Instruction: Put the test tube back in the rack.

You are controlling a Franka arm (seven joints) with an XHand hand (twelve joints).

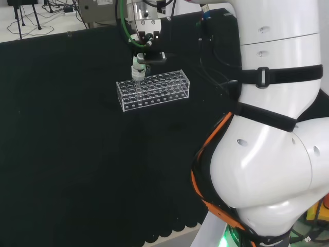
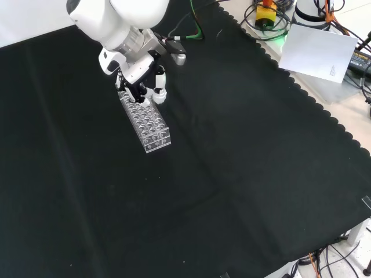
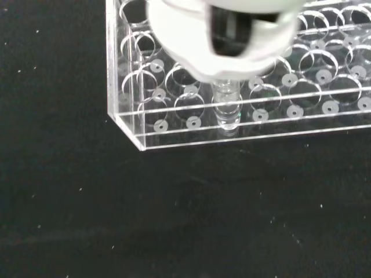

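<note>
Item: black and white robot hand [image 1: 138, 66], poised directly above the left end of the rack in the head view; fingertips drawn together and pinching the upper part of one clear glass test tube [image 3: 227, 107]. In the wrist view the hand [image 3: 223, 40] appears as a blurred white mass with a dark recess, and it covers the tube's top, so the exact fingertip contact is hard to make out. Test tube: one, upright, its lower part standing inside a hole in the rack's front row, near the corner seen in the wrist view; its rounded bottom shows through the clear front wall, low in the rack, though whether it rests on the base plate cannot be told. In the head and front views the tube is too clear and too small to separate from the fingers. Rack: one long rectangular clear plastic test tube rack [image 1: 154, 90] with several rows of round holes, lying on the black cloth; the other holes that show look empty, but the rack runs out of the wrist view and part of it lies under the hand, so the holes cannot be counted. In the front view the rack [image 2: 148, 124] lies below the hand [image 2: 145, 87], and the white arm link [image 2: 107, 20] overlaps the wrist. Surface: black cloth [image 2: 232, 174] with scalloped edge covering the bench
</note>
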